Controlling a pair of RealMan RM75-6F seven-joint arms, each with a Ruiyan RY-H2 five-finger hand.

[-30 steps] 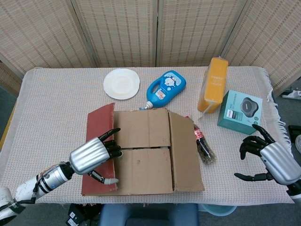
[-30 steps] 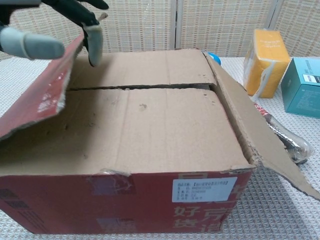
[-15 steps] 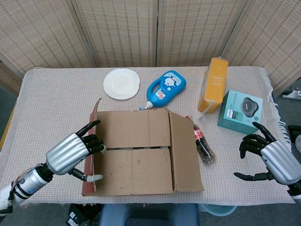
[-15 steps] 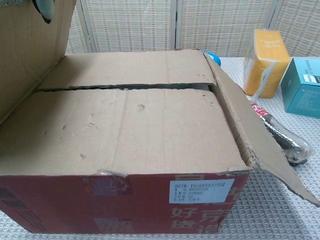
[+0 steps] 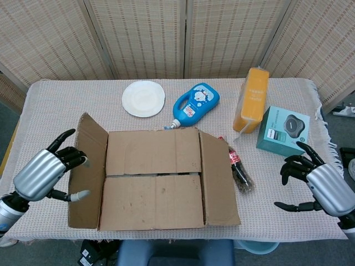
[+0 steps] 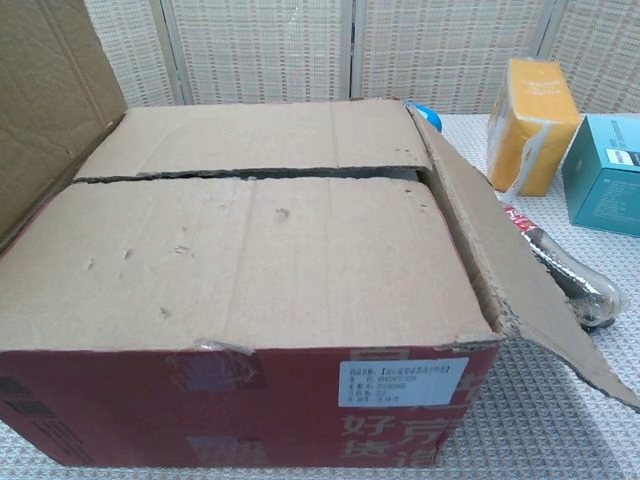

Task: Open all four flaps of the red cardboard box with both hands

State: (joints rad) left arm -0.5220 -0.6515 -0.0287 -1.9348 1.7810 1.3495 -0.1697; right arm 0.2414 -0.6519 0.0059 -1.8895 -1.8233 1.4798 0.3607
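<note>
Progress on the red cardboard box [image 6: 250, 420] at the front edge of the bench [image 5: 55, 111]: two side flaps open, two inner flaps shut.

Over the last second the left flap [image 5: 87, 172] has swung from lying on top to standing roughly upright; the right flap [image 5: 219, 185] is already out. The far inner flap [image 5: 152, 151] and near inner flap [image 5: 152, 202] are still flat and remain to be lifted. The left robot hand [image 5: 41, 174] has backed off just beside its flap, fingers spread, holding nothing. The right robot hand [image 5: 316, 185] hovers near the bench's right edge, well apart from the box, fingers loosely curved and empty.
</note>
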